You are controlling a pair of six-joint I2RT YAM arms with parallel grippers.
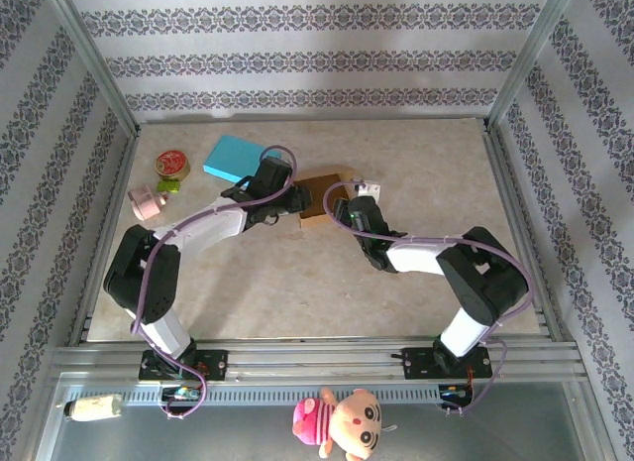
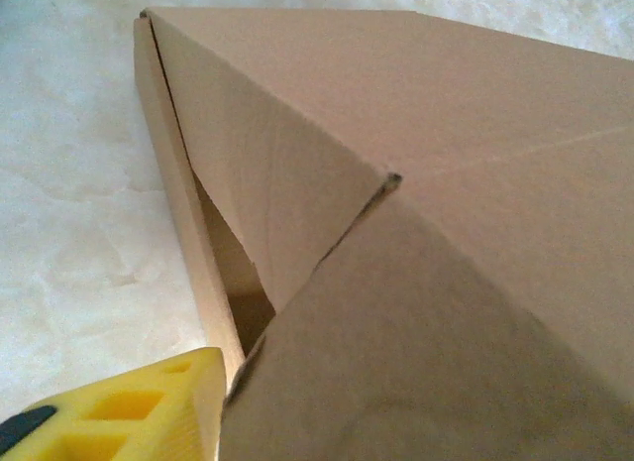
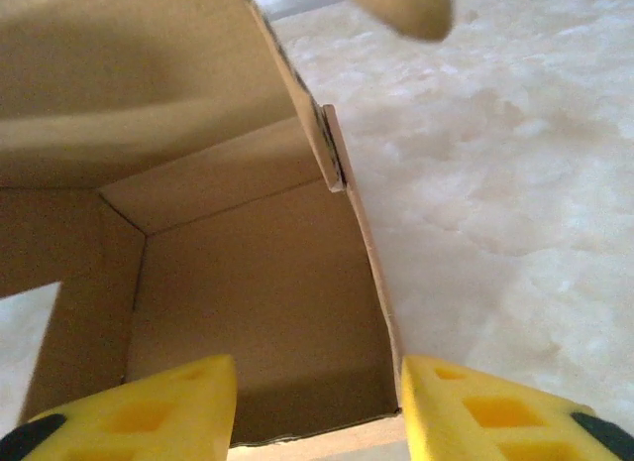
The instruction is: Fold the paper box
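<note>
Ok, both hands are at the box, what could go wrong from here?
The top flaps lie loose, with a gap beside the side wall, so they may spring up. The right hand is open with a finger right beside the paper box wall; moving away could drag it. The blue box sits close behind the left arm and could get knocked.
</note>
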